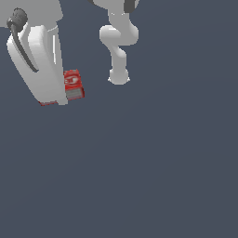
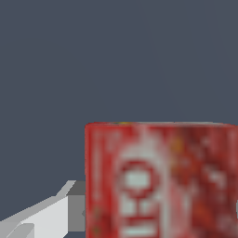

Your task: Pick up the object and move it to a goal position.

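In the wrist view the red box point(image 2: 158, 181) fills the foreground with one end effector finger point(image 2: 42, 216) touching its side, but whether the end effector grips it cannot be told. The exterior view shows the box point(image 1: 73, 85) beside the arm point(image 1: 39, 60), toward the desk's point(image 1: 153, 162) far left part; grasp seemingly underway, carrying to the goal remains.

Light is even and flat in both views, with no clear source and no glare. The dark slate-blue desk point(image 1: 153, 176) carries no cast shadows. The white arm point(image 1: 39, 60) shows only soft grey shading along its rounded sides. Both renders are coarse, with stepped, pixelated edges. In the wrist view the red box point(image 2: 160, 181) fills the lower right of the frame close up, its white marking smeared and blurred, and the pale fingers point(image 2: 44, 216) beside it look blocky.
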Controlling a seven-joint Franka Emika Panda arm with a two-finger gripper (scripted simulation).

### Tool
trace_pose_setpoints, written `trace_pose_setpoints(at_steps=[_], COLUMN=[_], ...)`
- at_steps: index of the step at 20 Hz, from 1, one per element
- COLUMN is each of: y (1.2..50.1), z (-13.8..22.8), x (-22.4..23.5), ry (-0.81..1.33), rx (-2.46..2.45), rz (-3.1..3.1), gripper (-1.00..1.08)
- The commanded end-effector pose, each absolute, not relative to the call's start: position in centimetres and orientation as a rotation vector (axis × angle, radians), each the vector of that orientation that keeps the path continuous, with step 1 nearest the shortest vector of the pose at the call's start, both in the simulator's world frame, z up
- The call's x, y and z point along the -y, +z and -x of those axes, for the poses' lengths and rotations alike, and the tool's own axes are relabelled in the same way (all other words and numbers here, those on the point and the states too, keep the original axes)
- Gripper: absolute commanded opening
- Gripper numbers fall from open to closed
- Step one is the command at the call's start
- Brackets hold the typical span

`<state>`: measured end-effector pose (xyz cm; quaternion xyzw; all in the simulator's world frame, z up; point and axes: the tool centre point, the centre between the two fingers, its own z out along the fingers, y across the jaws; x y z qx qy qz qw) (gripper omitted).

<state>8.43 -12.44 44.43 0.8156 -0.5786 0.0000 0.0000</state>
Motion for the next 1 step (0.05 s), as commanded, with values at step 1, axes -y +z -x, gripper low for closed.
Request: trace_pose_setpoints(at_steps=[1], y=[44.5], z=[-8.45], x=[12.44], ry=[0.0], rx=[1.818], rz=[-2.562], gripper=[-1.0])
